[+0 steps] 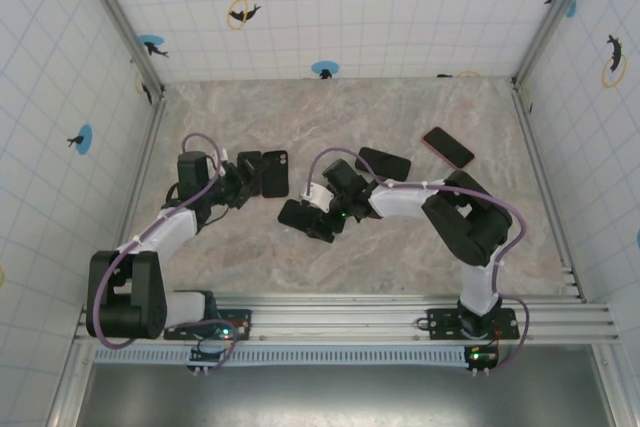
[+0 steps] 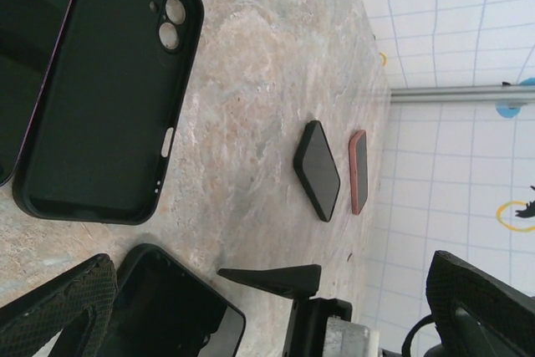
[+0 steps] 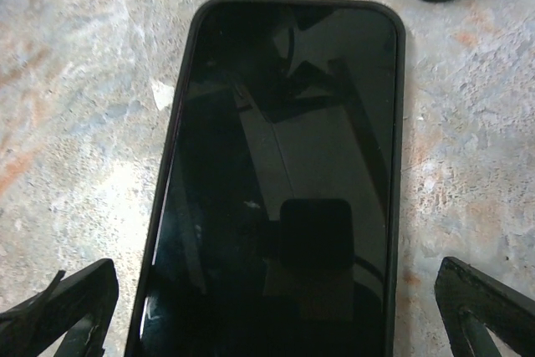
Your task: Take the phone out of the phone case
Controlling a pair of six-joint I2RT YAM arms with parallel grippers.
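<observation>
Your right gripper [image 1: 312, 213] hangs low over the glossy black phone in a matte black rubbery case [image 3: 284, 165], which lies screen up on the marbled stone-pattern worktop [image 1: 420, 247], a little toward the near edge from centre. Its fingers [image 3: 67, 307] stand wide apart, one off each long side of the case, touching nothing. The case rim runs unbroken round the screen, so I judge this phone fully seated and the extraction here not yet begun.

Your left gripper [image 1: 243, 187] sits left of centre, its fingers [image 2: 58, 311] likewise spread wide and empty. Just beyond it lies an empty matte black phone case with a twin camera cut-out [image 2: 100, 98], inside up. Close against the side of it nearer the left edge lies a bare dark phone with a purplish rim [image 2: 21, 39]. That pair reads as one removal already finished, though you can't confirm the phone came from that case.

Toward the far right corner a flat black phone [image 2: 318, 169] and a red-edged phone [image 2: 358, 171] lie side by side, well apart from both grippers. Whether either counts as work to do I cannot tell.

What remains, as I judge it, is to pin or grip the case under the right gripper, peel a corner free and lift the phone clear.
</observation>
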